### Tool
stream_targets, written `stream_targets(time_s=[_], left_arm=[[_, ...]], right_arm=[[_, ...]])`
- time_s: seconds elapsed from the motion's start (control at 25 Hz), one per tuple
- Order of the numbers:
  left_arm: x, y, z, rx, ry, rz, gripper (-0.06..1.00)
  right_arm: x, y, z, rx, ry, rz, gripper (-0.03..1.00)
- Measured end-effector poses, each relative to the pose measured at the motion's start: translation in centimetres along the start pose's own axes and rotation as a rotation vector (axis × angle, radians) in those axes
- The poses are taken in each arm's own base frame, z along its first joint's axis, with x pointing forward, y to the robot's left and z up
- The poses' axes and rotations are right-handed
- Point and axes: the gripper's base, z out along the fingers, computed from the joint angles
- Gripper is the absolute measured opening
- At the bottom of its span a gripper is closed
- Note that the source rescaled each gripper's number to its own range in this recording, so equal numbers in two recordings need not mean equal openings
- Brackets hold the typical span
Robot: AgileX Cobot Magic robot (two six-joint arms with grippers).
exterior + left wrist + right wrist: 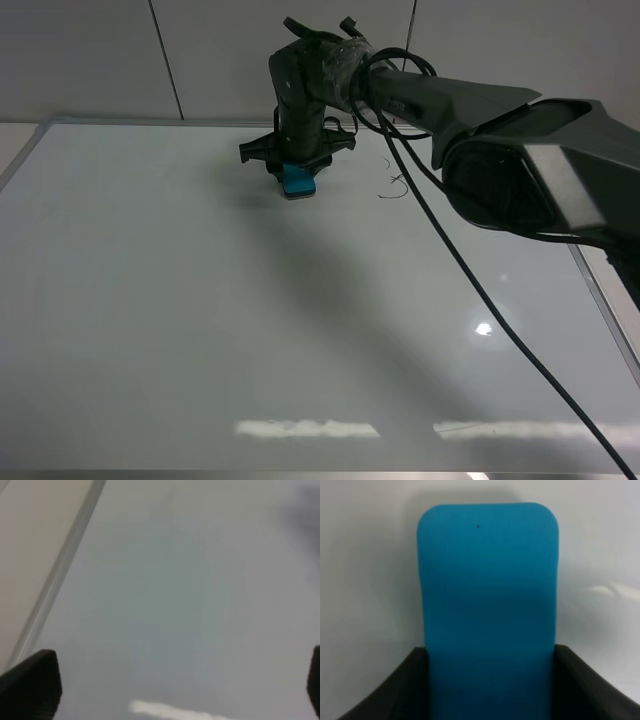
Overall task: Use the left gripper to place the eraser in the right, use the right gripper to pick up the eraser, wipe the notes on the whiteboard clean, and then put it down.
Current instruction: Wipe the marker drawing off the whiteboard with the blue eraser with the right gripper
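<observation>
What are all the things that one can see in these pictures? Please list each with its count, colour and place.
whiteboard: one, white with a silver-grey frame, fills most of the high view.
eraser: one, teal, at the far middle of the board.
notes: one small scribble, black, on the board just right of the eraser.
wall: one, pale grey panels, behind the board.
cable: one, black, crosses the board's right side.
right arm: one, black, reaches in from the right.
right gripper: one, black, shut on the eraser.
left gripper: one, black, open and empty, over bare board near its frame.
</observation>
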Motion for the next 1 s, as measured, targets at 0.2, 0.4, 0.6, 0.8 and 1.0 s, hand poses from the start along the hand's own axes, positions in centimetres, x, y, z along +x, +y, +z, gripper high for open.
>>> stream_targets(time_s=[0.2,0.4,0.6,0.8,1.0], left_arm=[[0.0,0.0,0.0,0.000,0.000,0.000,1.00],[0.0,0.0,0.0,0.000,0.000,0.000,1.00],[0.0,0.0,0.0,0.000,0.000,0.000,1.00],[0.0,0.0,0.0,0.000,0.000,0.000,1.00],[0.0,0.0,0.0,0.000,0.000,0.000,1.00]], right_arm=[[-0.2,-0.7,0.1,-0.005,0.010,0.039,0.03],[-0.6,-3.4,0.2,0.042,0.063,0.060,0.03],[-1.0,-7.4,0.1,0.148,0.126,0.017,0.03],[-1.8,-11.6,0.0,0.197,0.142,0.017,0.03],[-2.3,-15.4,0.0,0.266,0.143,0.014,0.03]])
